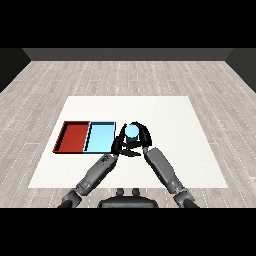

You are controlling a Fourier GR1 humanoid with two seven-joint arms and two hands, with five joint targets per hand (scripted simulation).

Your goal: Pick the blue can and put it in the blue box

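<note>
Mid-carry, by the look of it: blue can [132, 131] already gripped, not yet over the light blue tray [100, 138]. Held by the right hand [140, 138], fingers curled round the can's far and right sides, thumb side hidden behind the can. Pale top of the can showing just above those fingers, body enclosed between the two hands. Left hand [120, 142] pressed in close on the can's other side, fingers bent; impossible to tell whether actually gripping or only resting beside it.

Relative to the fingers: light blue tray just beside the left hand's outer edge, its near right corner almost touching the knuckles; red tray [72, 136] beyond that, further out on the same side, touching the blue one.

Next move, as a judgement: short sideways travel toward the left hand's side, can kept upright, left hand cleared out of the path first, then a lowering inside the blue tray's rim before uncurling the right fingers. Main risk: catching the tray's wall.
</note>
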